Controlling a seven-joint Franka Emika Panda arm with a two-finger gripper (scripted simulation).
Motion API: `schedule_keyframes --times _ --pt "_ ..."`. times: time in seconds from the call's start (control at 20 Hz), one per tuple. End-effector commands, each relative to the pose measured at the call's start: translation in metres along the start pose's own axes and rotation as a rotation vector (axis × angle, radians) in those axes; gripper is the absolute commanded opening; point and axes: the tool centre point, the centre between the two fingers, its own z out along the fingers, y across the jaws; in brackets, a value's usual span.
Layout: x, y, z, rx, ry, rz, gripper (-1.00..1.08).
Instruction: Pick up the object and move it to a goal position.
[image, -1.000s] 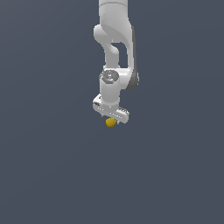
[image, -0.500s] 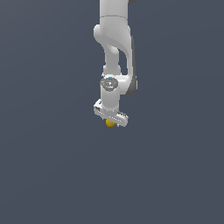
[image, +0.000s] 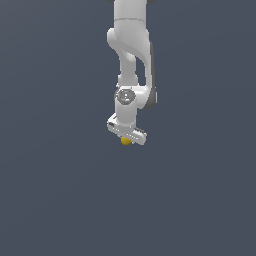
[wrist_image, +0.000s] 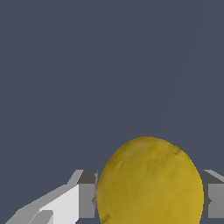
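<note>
The object (image: 125, 141) is a small mustard-yellow lemon-like lump. In the exterior view only its lower part shows beneath the white gripper (image: 126, 139), which hangs from the white arm near the middle of the picture. In the wrist view the object (wrist_image: 150, 181) fills the space between the two grey fingers (wrist_image: 87, 194), which press on both its sides. The gripper (wrist_image: 148, 199) is shut on the object. Where the object is relative to the ground cannot be told.
Plain dark grey-blue ground (image: 60, 190) fills both views. No other objects, containers or edges show.
The arm has moved a little, but the gripper stays at about the same spot in the exterior view. The object stays held in the gripper.
</note>
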Motion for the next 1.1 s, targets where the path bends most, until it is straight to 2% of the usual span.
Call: schedule_keyframes --times 0.0,0.5,1.05 --pt "0.000 0.001 0.001 -0.001 -0.001 0.001 -1.00" --pt "0.009 0.005 -0.022 0.000 0.000 0.000 -1.00" --pt "0.043 0.022 -0.104 0.000 0.000 0.001 -1.00"
